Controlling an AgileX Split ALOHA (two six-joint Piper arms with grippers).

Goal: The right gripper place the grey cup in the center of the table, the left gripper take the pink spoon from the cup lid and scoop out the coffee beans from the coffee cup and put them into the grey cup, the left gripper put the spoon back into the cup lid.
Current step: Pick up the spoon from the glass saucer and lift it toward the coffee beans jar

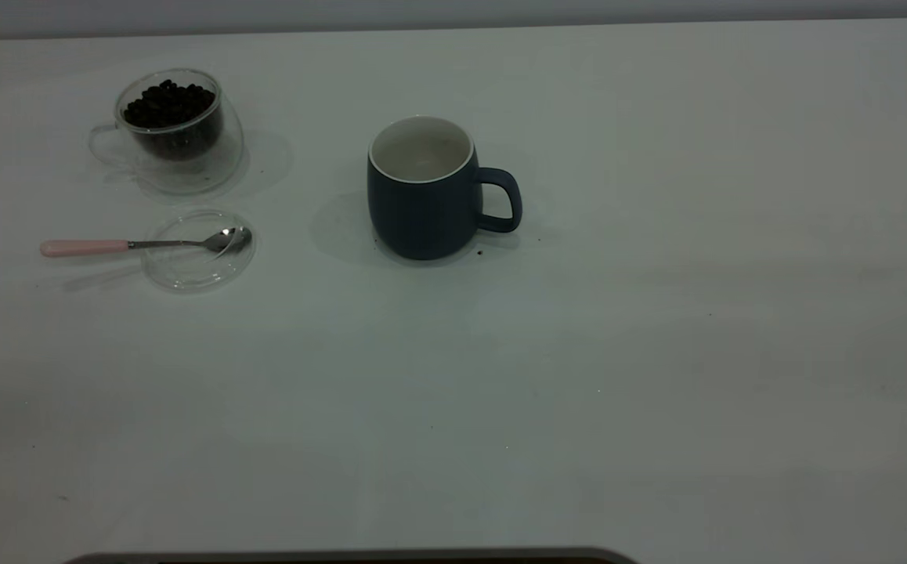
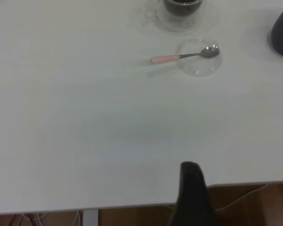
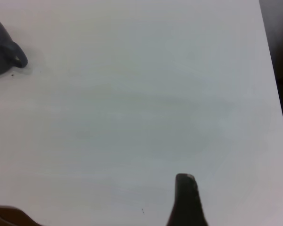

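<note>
while both hands are empty, the pink spoon (image 1: 140, 244) lies crosswise, bowl on the cup lid (image 1: 196, 270).

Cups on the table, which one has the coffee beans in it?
The coffee cup, clear glass at the table's far left, holds the dark coffee beans. The grey cup near the middle shows only its white inside.

A brown floor (image 2: 132, 217) is seen at the near side, crossed by pale cables (image 2: 33, 219) — and a grey wall (image 1: 422, 14) is shown along the far side.
</note>
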